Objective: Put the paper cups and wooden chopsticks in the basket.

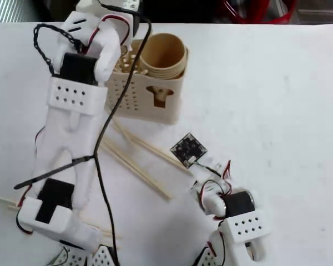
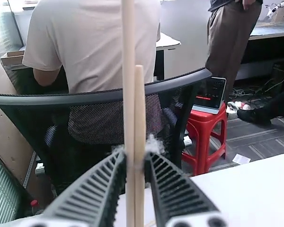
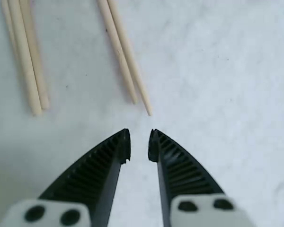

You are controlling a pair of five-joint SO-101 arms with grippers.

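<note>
My left gripper is shut on two wooden chopsticks that stand upright between its fingers. In the high view the left arm stretches to the cream basket, its end over the basket's left part. Stacked paper cups sit in the basket's right part, with chopstick ends beside them. More chopsticks lie on the table in front of the basket. My right gripper hovers narrowly open over the table, just short of the tips of one chopstick pair; a second pair lies beside it.
The right arm sits at the front right, its wrist camera board near the loose chopsticks. A black cable hangs along the left arm. Further chopsticks lie by the left arm's base. White table spreads to the right.
</note>
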